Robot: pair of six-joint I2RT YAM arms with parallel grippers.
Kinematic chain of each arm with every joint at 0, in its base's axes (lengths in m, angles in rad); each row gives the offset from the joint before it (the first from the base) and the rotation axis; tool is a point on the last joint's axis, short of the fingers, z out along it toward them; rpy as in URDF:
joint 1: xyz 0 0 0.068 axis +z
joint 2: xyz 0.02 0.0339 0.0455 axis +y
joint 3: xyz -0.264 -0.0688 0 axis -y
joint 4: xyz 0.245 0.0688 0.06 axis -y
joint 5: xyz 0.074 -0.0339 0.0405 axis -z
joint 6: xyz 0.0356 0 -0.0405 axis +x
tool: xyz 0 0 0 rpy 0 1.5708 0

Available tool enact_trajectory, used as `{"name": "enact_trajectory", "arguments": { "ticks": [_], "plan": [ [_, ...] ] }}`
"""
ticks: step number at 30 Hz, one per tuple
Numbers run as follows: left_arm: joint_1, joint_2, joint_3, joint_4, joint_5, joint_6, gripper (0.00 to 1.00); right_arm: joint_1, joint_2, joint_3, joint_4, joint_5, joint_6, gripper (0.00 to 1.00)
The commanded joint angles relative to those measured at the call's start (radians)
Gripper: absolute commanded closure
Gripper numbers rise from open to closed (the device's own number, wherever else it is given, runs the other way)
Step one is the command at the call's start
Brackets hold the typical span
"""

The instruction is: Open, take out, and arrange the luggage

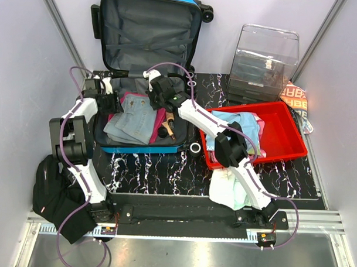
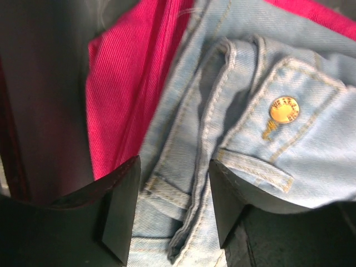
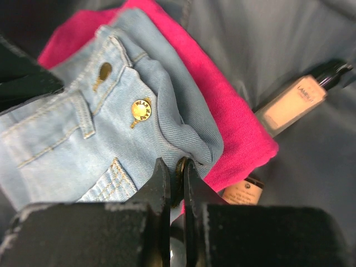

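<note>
The right gripper (image 3: 178, 177) has its fingers pressed almost together on a thin fold at the edge of the jeans (image 3: 111, 128), so it seems to pinch the denim. The left gripper (image 2: 172, 208) stands open, with one finger on each side of the waistband, and as far as I can see it grips nothing.

To do this step well, I think the left gripper should go a little lower and close on the thick waistband seam, not on the brass button (image 2: 284, 109). Then both arms should lift together at the same height, so that the jeans come up flat and do not drag the pink garment (image 2: 125, 94) that lies under them. The right pinch holds little cloth, so a slow lift is safer.

The luggage (image 1: 144, 149) lies open at the back left of the table, its lid leaning up against the wall. Its lower half holds the jeans, the pink garment and, beside them, two cosmetic bottles (image 3: 292, 100) on the grey lining. The red tray (image 1: 291, 134), just to the right, holds some light clothes (image 1: 240, 121). The clear drawer box (image 1: 264, 54) stands behind the tray; what is in it I cannot tell.
</note>
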Motion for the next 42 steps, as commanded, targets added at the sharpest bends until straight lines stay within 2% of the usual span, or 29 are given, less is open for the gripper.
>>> {"name": "enact_trajectory", "arguments": {
  "ticks": [1,11,18,22,25,26,29,30,32,42],
  "plan": [
    [-0.013,-0.008,0.075,-0.021,-0.041,0.040,0.44,0.003,-0.127,-0.040,0.057,-0.004,-0.055,1.00],
    [-0.078,0.115,0.159,-0.079,-0.043,0.082,0.37,-0.035,-0.184,-0.172,0.077,0.000,-0.021,1.00],
    [-0.096,0.166,0.184,-0.107,-0.040,0.089,0.38,-0.052,-0.198,-0.221,0.095,0.003,-0.007,1.00],
    [-0.102,0.148,0.169,-0.106,-0.006,0.092,0.48,-0.055,-0.198,-0.226,0.097,0.003,-0.007,1.00],
    [-0.107,0.135,0.163,-0.098,-0.004,0.105,0.61,-0.055,-0.198,-0.229,0.097,0.003,-0.007,1.00],
    [-0.106,0.128,0.160,-0.095,-0.001,0.114,0.70,-0.057,-0.196,-0.229,0.097,0.005,-0.007,1.00],
    [-0.107,0.117,0.156,-0.095,0.002,0.126,0.83,-0.055,-0.203,-0.234,0.097,0.005,-0.006,1.00],
    [-0.106,0.114,0.155,-0.095,0.000,0.126,0.91,-0.057,-0.206,-0.237,0.100,0.005,-0.006,1.00],
    [-0.107,0.109,0.155,-0.102,0.019,0.131,0.98,-0.058,-0.209,-0.240,0.101,0.003,-0.004,1.00],
    [-0.104,-0.010,0.135,-0.109,0.083,0.123,1.00,-0.063,-0.276,-0.249,0.106,0.017,-0.007,1.00]
  ]
}}
